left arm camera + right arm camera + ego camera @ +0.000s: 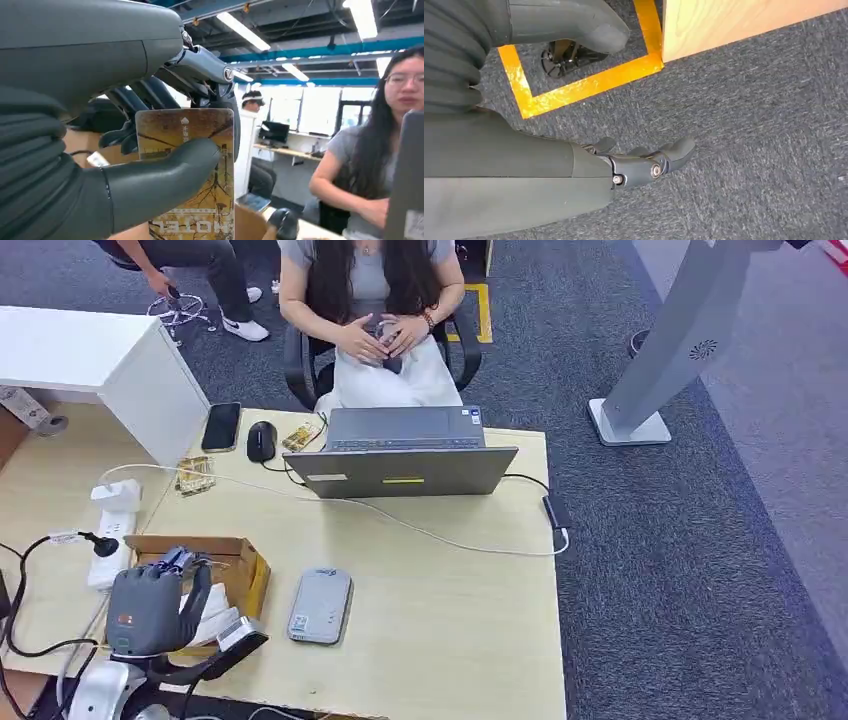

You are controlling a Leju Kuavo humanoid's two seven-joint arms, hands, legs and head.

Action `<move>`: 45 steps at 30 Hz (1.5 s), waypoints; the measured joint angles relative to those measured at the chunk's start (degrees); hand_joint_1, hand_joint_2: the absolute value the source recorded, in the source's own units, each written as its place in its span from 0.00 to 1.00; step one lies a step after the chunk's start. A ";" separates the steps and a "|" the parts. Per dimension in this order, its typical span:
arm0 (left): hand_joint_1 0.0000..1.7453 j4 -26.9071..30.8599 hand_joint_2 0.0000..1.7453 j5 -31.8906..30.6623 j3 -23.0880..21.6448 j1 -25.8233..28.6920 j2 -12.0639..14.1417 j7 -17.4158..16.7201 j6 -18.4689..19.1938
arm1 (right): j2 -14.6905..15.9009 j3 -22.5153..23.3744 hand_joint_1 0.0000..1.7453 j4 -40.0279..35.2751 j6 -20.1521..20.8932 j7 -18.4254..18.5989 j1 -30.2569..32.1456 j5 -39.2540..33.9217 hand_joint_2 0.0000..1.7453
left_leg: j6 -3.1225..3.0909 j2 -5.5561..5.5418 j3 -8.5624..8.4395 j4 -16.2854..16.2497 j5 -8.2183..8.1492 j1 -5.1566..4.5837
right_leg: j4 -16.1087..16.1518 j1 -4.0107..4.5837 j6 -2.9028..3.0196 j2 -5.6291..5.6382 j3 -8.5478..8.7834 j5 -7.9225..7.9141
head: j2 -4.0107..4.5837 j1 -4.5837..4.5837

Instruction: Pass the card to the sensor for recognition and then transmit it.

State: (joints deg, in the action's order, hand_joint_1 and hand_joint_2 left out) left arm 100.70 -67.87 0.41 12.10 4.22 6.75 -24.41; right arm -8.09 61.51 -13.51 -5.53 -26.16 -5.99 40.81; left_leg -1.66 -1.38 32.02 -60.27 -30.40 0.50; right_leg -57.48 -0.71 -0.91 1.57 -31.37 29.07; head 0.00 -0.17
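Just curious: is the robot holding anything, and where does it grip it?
The left hand pinches a hotel card across its face, thumb against fingers. The right hand holds nothing.

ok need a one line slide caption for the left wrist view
Left hand pinches a hotel card between thumb and fingers, with a seated person beyond.

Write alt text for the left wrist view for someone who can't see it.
The robot's left hand grips a card printed with "HOTEL", thumb pressed across its face. Behind it, a person sits beside a laptop's edge in an office with ceiling strip lights.
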 joint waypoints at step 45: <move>0.00 -40.26 1.00 -8.04 -5.24 -47.80 7.91 -8.63 0.74 | -0.94 -3.93 0.00 0.15 -0.20 3.96 -3.61 3.19 1.00 | -0.17 -0.13 0.34 -0.06 0.36 0.00 | 0.05 -0.02 -0.16 -0.04 -0.20 -0.34 | 0.00 0.02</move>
State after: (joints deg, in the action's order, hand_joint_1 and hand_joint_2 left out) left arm 60.43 -75.91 -4.83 -35.69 12.13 -1.88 -23.67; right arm -9.03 57.57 -13.35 -5.73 -22.21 -9.60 44.00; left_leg -1.84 -1.51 32.36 -60.33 -30.04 0.50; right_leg -57.43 -0.73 -1.07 1.52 -31.57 28.73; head 0.00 -0.15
